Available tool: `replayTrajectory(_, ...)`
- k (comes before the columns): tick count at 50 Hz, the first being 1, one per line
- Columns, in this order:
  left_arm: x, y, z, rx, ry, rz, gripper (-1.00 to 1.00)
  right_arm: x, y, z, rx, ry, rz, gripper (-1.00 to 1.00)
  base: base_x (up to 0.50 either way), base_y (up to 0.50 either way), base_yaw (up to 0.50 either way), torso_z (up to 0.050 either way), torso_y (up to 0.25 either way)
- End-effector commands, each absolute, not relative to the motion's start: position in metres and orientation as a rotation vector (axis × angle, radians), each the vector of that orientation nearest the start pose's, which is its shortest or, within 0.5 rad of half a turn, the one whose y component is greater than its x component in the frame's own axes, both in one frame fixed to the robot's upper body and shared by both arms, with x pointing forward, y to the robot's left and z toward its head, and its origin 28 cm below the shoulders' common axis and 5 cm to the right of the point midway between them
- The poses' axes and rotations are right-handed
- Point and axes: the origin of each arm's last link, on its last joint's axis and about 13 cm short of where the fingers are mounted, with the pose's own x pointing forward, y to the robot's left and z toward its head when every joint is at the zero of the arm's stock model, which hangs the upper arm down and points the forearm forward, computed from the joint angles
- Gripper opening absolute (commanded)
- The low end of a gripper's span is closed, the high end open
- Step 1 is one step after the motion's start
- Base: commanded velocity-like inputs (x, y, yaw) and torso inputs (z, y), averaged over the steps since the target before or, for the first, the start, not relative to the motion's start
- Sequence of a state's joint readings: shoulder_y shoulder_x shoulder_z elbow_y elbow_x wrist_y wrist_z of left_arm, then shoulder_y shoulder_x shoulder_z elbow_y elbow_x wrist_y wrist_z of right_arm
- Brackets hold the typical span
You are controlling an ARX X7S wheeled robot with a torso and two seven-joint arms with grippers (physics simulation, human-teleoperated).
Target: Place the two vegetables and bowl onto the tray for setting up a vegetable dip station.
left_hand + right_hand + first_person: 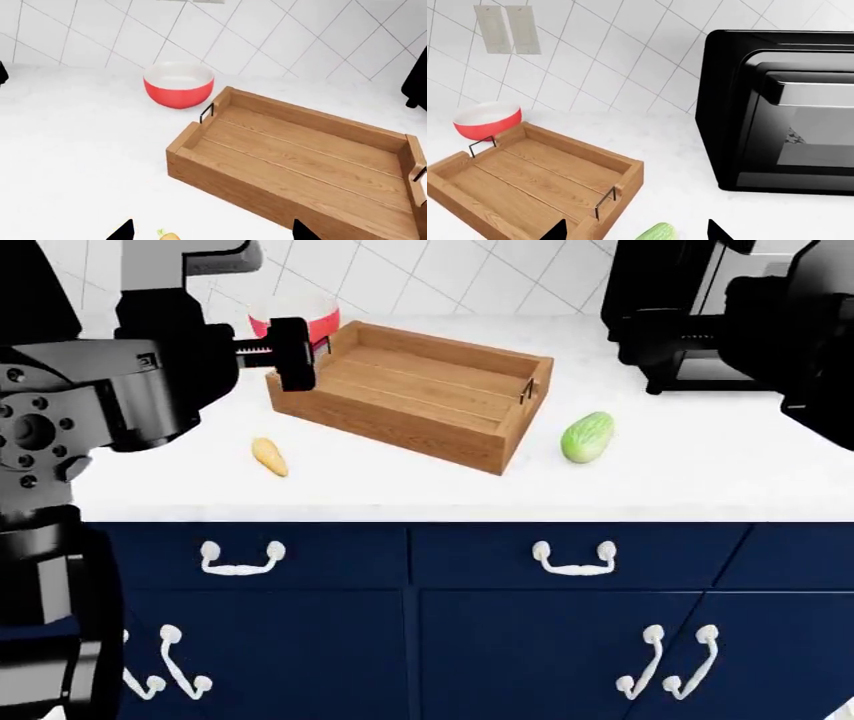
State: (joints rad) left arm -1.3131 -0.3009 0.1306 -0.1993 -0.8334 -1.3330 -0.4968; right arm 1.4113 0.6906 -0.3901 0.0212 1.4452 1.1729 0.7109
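Both tools hang above the white counter (694,455) with their dark fingertips spread wide and nothing between them: the left tool (210,231) over the carrot (270,456), the right tool (636,231) over the napa cabbage.

Only the fingertip ends show in the wrist views, as black wedges cut by the frame edge.

The tray (400,418) is brown wood, rectangular, with raised sides, a plank floor and thin black wire handles at both short ends; it sits askew on the counter and holds nothing. The bowl (179,84) is round, glossy red outside and white inside, standing on the counter just beyond one short end of the tray, near the tiled wall.

From the head, the left arm hides part of the bowl.

The carrot is stubby, yellow-orange, lying near the counter's front edge, apart from the tray. The napa cabbage is oblong, light green, finely striped, just beside the tray's other end.

A glossy black toaster oven (780,107) stands at the back right, cut off by the frame.

Two pale wall plates (510,29) carry no readable writing.
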Motion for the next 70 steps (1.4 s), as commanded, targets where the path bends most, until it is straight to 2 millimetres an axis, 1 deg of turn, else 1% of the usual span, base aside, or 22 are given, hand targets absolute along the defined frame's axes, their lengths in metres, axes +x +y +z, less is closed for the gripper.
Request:
replayTrajectory(1, 0.326, 0.235, 0.292, -0.05, 0.343, 0.0, 1.0, 0.291, -0.167, 0.344, -0.02, 0.146, 0.051, 1.0, 0.0, 0.0, 0.0, 0.0, 0.0)
replayTrajectory(8, 0.319, 0.238, 0.286, -0.045, 0.359, 0.012, 1.0, 0.292, -0.166, 0.343, -0.022, 0.148, 0.05, 1.0, 0.0, 0.0, 0.0, 0.0, 0.0)
replayTrajectory(12, 0.322, 0.242, 0.284, -0.047, 0.364, 0.041, 1.0, 0.292, -0.166, 0.342, -0.026, 0.153, 0.05, 1.0, 0.0, 0.0, 0.0, 0.0, 0.0)
replayTrajectory(15, 0.321, 0.242, 0.281, -0.045, 0.37, 0.043, 1.0, 0.293, -0.166, 0.342, -0.027, 0.152, 0.051, 1.0, 0.0, 0.0, 0.0, 0.0, 0.0)
replayTrajectory(17, 0.322, 0.242, 0.279, -0.047, 0.376, 0.044, 1.0, 0.293, -0.166, 0.342, -0.027, 0.153, 0.052, 1.0, 0.0, 0.0, 0.0, 0.0, 0.0)
replayTrajectory(25, 0.337, 0.238, 0.269, -0.043, 0.41, 0.035, 1.0, 0.294, -0.166, 0.339, -0.026, 0.16, 0.053, 1.0, 0.0, 0.0, 0.0, 0.0, 0.0)
replayTrajectory(30, 0.333, 0.239, 0.259, -0.026, 0.443, 0.045, 1.0, 0.295, -0.167, 0.337, -0.025, 0.163, 0.052, 1.0, 0.0, 0.0, 0.0, 0.0, 0.0)
replayTrajectory(39, 0.328, 0.242, 0.254, -0.018, 0.455, 0.066, 1.0, 0.295, -0.166, 0.335, -0.024, 0.165, 0.058, 1.0, 0.0, 0.0, 0.0, 0.0, 0.0)
replayTrajectory(44, 0.33, 0.242, 0.249, -0.024, 0.462, 0.065, 1.0, 0.294, -0.165, 0.335, -0.025, 0.164, 0.061, 1.0, 0.0, 0.0, 0.0, 0.0, 0.0)
replayTrajectory(47, 0.332, 0.242, 0.245, -0.037, 0.473, 0.067, 1.0, 0.293, -0.165, 0.335, -0.024, 0.164, 0.06, 1.0, 0.0, 0.0, 0.0, 0.0, 0.0)
replayTrajectory(52, 0.34, 0.24, 0.251, -0.036, 0.454, 0.056, 1.0, 0.293, -0.166, 0.333, -0.022, 0.166, 0.058, 1.0, 0.0, 0.0, 0.0, 0.0, 0.0)
replayTrajectory(57, 0.346, 0.236, 0.252, -0.027, 0.448, 0.044, 1.0, 0.293, -0.166, 0.331, -0.019, 0.169, 0.059, 1.0, 0.0, 0.0, 0.0, 0.0, 0.0)
replayTrajectory(66, 0.346, 0.238, 0.233, -0.017, 0.496, 0.082, 1.0, 0.293, -0.167, 0.329, -0.017, 0.172, 0.057, 1.0, 0.0, 0.0, 0.0, 0.0, 0.0)
replayTrajectory(70, 0.349, 0.239, 0.232, -0.016, 0.497, 0.087, 1.0, 0.293, -0.168, 0.328, -0.016, 0.173, 0.057, 1.0, 0.0, 0.0, 0.0, 0.0, 0.0)
